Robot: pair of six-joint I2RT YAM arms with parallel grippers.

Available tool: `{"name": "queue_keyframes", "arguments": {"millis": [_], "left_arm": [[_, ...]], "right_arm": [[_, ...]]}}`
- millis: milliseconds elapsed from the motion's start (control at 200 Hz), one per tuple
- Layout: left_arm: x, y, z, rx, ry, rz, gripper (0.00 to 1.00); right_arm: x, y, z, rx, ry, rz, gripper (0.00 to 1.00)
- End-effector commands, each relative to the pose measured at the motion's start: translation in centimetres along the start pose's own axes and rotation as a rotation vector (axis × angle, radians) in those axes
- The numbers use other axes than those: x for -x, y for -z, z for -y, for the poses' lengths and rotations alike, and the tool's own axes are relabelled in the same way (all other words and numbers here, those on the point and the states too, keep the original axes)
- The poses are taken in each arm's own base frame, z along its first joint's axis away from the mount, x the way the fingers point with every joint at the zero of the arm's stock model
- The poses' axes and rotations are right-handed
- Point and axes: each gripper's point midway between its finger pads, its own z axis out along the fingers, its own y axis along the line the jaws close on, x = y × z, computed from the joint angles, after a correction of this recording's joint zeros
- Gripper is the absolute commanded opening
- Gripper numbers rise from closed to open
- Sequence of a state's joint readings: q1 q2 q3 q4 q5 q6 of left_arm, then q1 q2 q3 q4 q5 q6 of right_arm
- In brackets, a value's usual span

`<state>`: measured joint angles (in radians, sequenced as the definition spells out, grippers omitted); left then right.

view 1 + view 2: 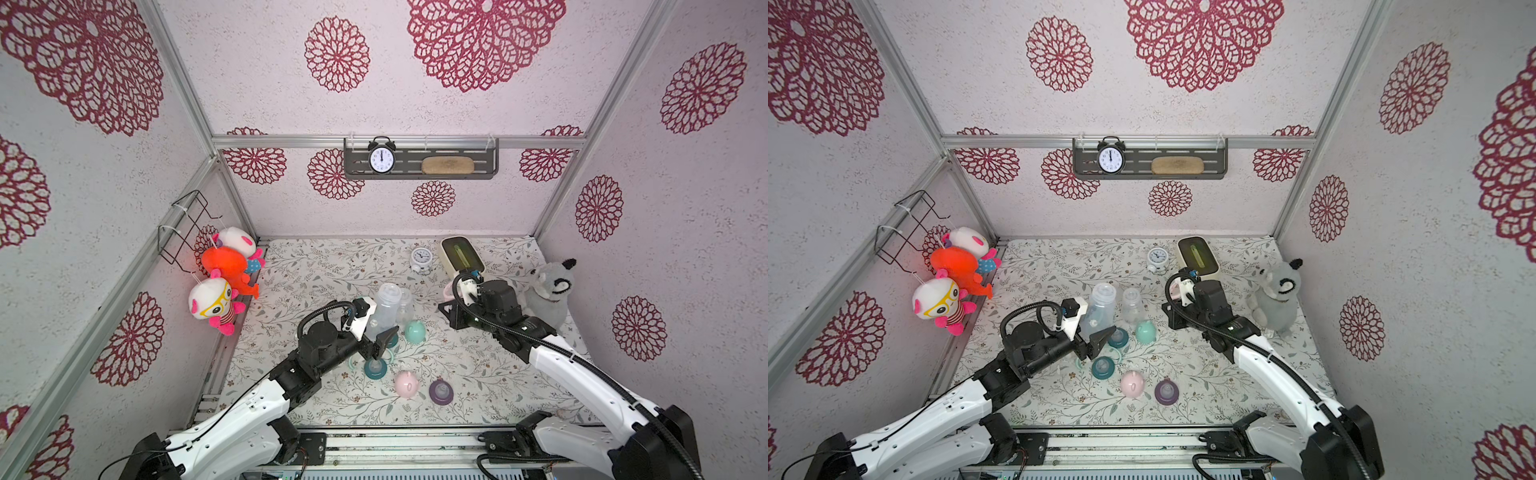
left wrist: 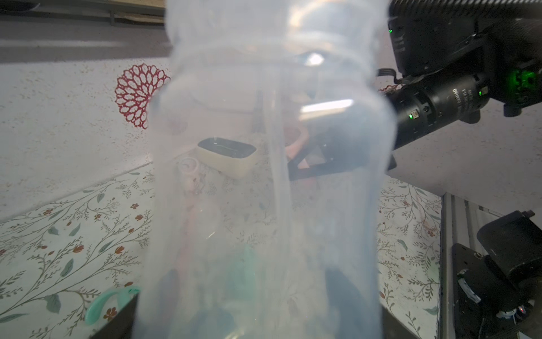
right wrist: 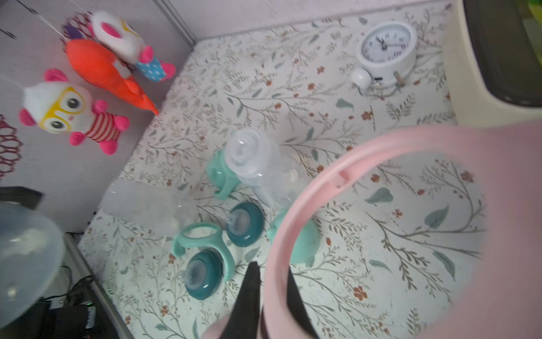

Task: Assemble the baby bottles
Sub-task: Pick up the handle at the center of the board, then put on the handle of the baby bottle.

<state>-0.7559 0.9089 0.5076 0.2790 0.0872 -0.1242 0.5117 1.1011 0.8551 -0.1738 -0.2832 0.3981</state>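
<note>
While the left gripper point(image 1: 380, 338) stood closed on the lower part of a clear bottle point(image 1: 385, 305) and held it about upright, the right gripper point(image 3: 272, 296) was pinched tight on the rim of the pink handle ring point(image 3: 366, 152); the ring hung near the cream box point(image 1: 461, 257), well apart from the bottle; whether the bottle's base touched the floral mat point(image 1: 478, 374) could not be told. The step in hand seemed to be the fitting of this ring on the held bottle; it was not yet begun, because the two parts did not touch. The other pieces lay on the mat between the arms: a second clear bottle point(image 1: 405, 309) just beside the held one, a mint cap point(image 1: 414, 331), a mint ring point(image 3: 179, 243), teal collars point(image 3: 245, 224), the pink cap point(image 1: 406, 384) and the purple collar point(image 1: 441, 391). The next move probably called for bringing the ring level over the open mouth of the bottle, centred on the neck, and then lowering it straight; a tilted ring could catch on the thread; the left grip would need to hold the bottle firm.
</note>
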Motion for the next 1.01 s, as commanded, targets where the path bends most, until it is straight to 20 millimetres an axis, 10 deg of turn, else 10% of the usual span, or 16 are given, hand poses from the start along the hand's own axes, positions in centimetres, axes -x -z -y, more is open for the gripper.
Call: {"name": "queue_keyframes", "arguments": {"millis": [0,420,1001], "left_arm": [[2.0,-0.2,-0.4,0.012,-0.017,0.095,0.00],[3.0,-1.9,-0.5,-0.093,-0.009,0.155,0.00],[5.7,-1.4,0.2,-0.129,-0.036,0.260,0.00]], "right_arm": [[4.1,3.1,-5.7,0.226,-0.023,0.100,0.00],[10.8,10.8,-17.6,0.749,0.010,0.264,0.00],[8.6,9.5,-25.3,1.037,-0.027,0.200,0.00]]}}
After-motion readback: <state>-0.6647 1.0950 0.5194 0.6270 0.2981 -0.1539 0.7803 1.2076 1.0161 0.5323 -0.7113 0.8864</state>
